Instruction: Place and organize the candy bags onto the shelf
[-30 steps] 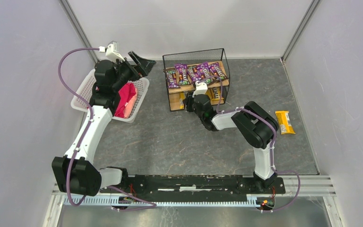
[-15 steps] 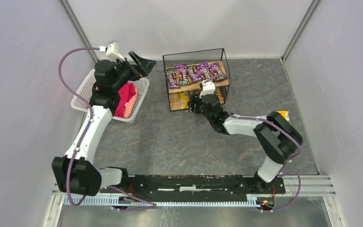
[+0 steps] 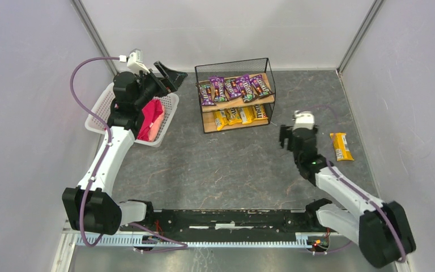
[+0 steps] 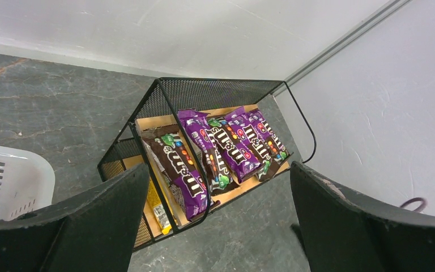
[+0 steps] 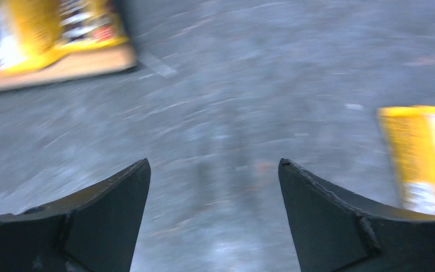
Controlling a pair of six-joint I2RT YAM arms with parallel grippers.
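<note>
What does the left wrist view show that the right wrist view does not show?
Only the left wrist view: the purple candy bags on the upper board and a corner of the white basket. Only the right wrist view, which is blurred: a loose yellow candy bag on the table, at the right. Both: the shelf, with yellow bags on its lower board.

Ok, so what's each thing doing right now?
Left gripper: open, empty.
Right gripper: open, empty.
Purple bags: side by side on shelf top tier.
Yellow bags: on shelf bottom tier.
Loose yellow bag: flat on table.
Pink bundle: in basket.
</note>
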